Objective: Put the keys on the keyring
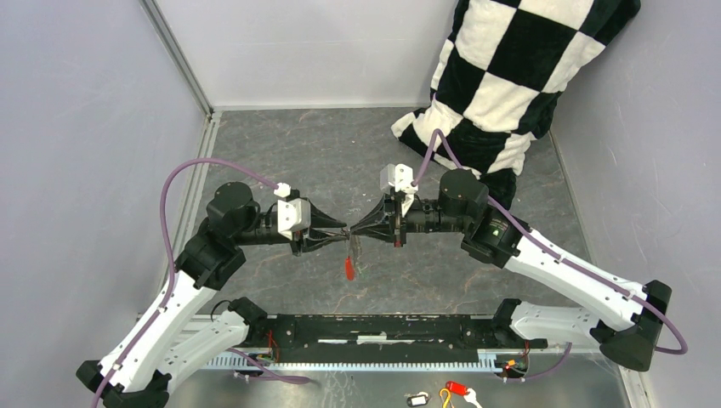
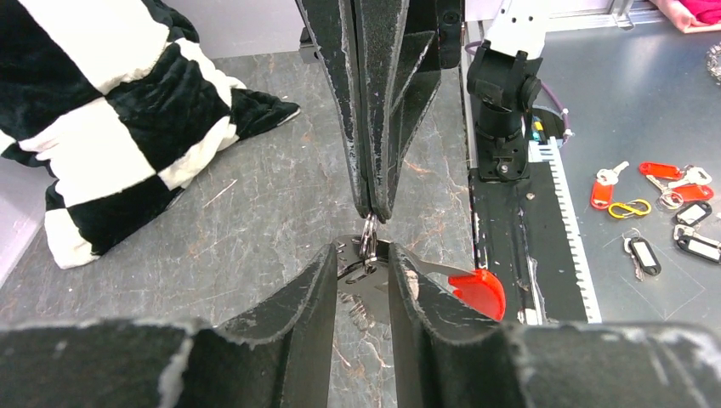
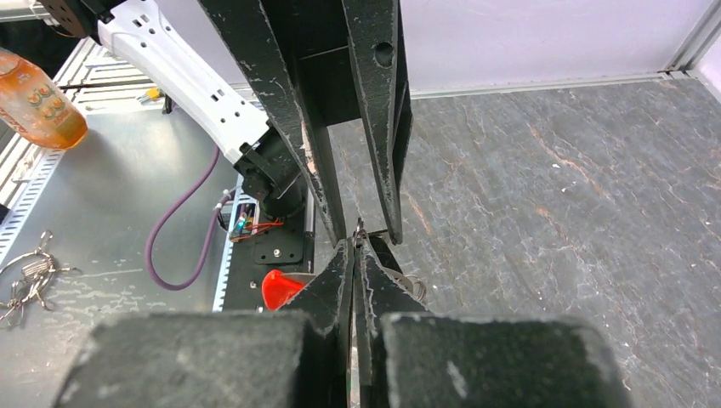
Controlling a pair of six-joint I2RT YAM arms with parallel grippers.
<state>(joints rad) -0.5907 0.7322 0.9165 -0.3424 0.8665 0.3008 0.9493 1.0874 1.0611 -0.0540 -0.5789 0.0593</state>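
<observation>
My two grippers meet tip to tip over the middle of the stone floor. My left gripper (image 1: 343,228) (image 2: 361,259) is closing on the metal blade of the red key (image 2: 476,293), whose red head sticks out sideways toward the near edge (image 1: 348,269). My right gripper (image 1: 354,231) (image 3: 353,248) is shut on the keyring (image 2: 369,238), a short silvery chain whose lower link reaches the hole in the key's metal end. The red head also shows in the right wrist view (image 3: 281,287). The green key is not in view, and I cannot make out a separate dark metal key.
A black-and-white checked cushion (image 1: 510,68) lies at the back right. Spare keys and tags (image 2: 655,200) lie on the metal bench by the arm bases, among them a red tag with a yellow loop (image 1: 457,389). An orange bottle (image 3: 38,98) stands by the bench.
</observation>
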